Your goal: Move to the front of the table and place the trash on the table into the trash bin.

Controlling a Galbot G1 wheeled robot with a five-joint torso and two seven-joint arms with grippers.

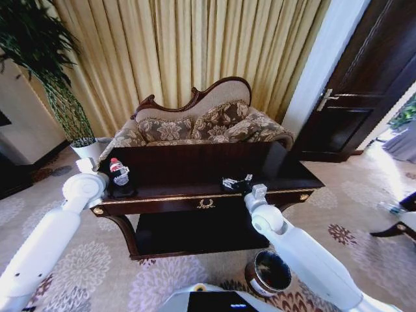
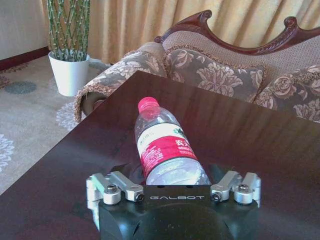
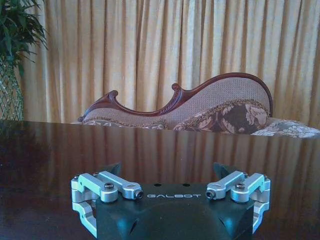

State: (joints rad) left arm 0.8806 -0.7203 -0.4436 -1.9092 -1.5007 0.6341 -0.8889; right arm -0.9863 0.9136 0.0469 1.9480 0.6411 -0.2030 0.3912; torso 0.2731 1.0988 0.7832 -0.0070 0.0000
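Note:
A clear plastic bottle (image 1: 118, 172) with a red cap and red-white label, the trash, lies on its side at the left end of the dark glossy table (image 1: 195, 162). My left gripper (image 1: 106, 170) is at the bottle's base, open. In the left wrist view the bottle (image 2: 162, 145) lies with its base between the spread fingers of the left gripper (image 2: 170, 172), cap pointing away. My right gripper (image 1: 235, 184) hovers open over the table's front edge near the middle, holding nothing (image 3: 167, 170). The round dark trash bin (image 1: 268, 273) stands on the carpet below my right arm.
A carved patterned sofa (image 1: 201, 123) stands right behind the table, in front of gold curtains. A white plant pot (image 1: 88, 148) sits at the back left. A dark door (image 1: 364, 84) is at the right, and a dark furniture leg (image 1: 393, 229) lies on the carpet at far right.

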